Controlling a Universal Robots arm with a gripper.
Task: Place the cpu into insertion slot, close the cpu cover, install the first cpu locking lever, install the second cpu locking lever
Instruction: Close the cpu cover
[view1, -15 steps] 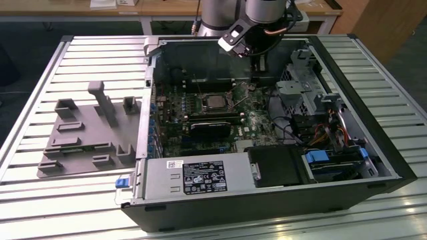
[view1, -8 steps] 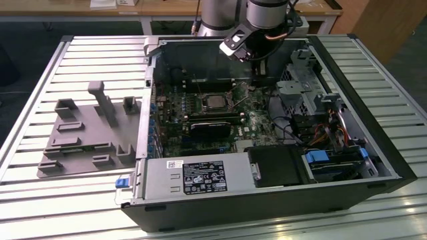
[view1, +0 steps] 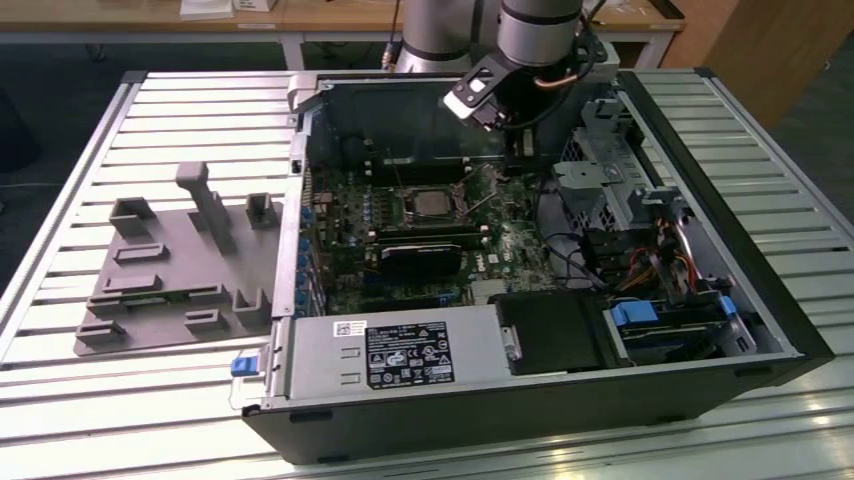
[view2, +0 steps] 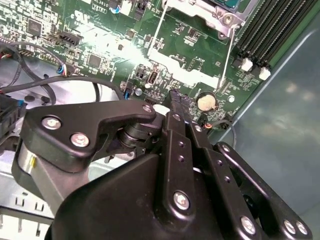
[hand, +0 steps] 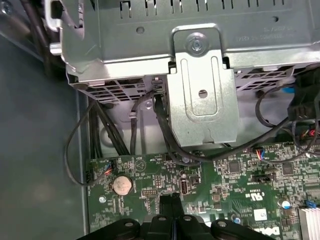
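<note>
Leftmost in the exterior view, a grey fixture (view1: 174, 262) lies on the slatted table (view1: 80, 130), just beside an open case (view1: 534, 420). Inside it, the cpu (view1: 430, 203) sits in the slot (view2: 218, 15) on the motherboard (view1: 507, 255), near a black fan card (view1: 416, 262). Further right, the gripper (hand: 171, 201) hangs over the board near a coin battery (hand: 121, 185), apart from the cpu. Its jaws are pressed together and hold nothing. A thin lever (view2: 156, 31) runs out from the slot.
</note>
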